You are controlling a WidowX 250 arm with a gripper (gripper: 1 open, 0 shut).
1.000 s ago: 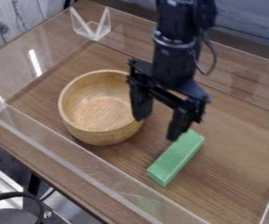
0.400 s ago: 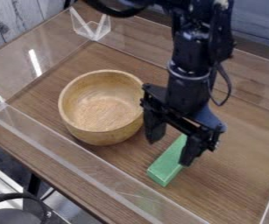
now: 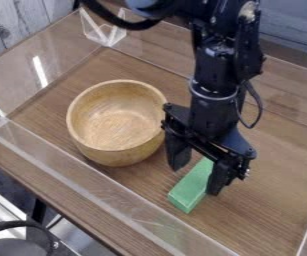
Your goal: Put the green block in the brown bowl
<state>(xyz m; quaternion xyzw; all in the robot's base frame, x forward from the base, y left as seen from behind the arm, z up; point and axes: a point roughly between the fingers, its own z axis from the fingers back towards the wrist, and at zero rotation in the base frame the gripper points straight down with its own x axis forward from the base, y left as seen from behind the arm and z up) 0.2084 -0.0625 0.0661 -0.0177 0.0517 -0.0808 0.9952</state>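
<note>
The green block (image 3: 189,189) lies flat on the wooden table, to the right of the brown bowl (image 3: 113,122), pointing diagonally toward the front left. My black gripper (image 3: 200,170) stands directly over the block's far half, pointing down, its two fingers spread wide on either side of the bar. The fingertips reach down to about the block's level, and nothing is held between them. The block's upper end is hidden behind the fingers. The bowl is empty, its light wooden hollow fully in view.
A clear acrylic wall (image 3: 62,170) rings the wooden table. A clear plastic piece (image 3: 102,30) sits at the back left corner. The arm's black body (image 3: 223,60) rises above the block, just right of the bowl's rim.
The gripper has moved right and forward from beside the bowl, then dropped down over the green block. Its fingers have stayed open throughout. The block and bowl have not moved.
</note>
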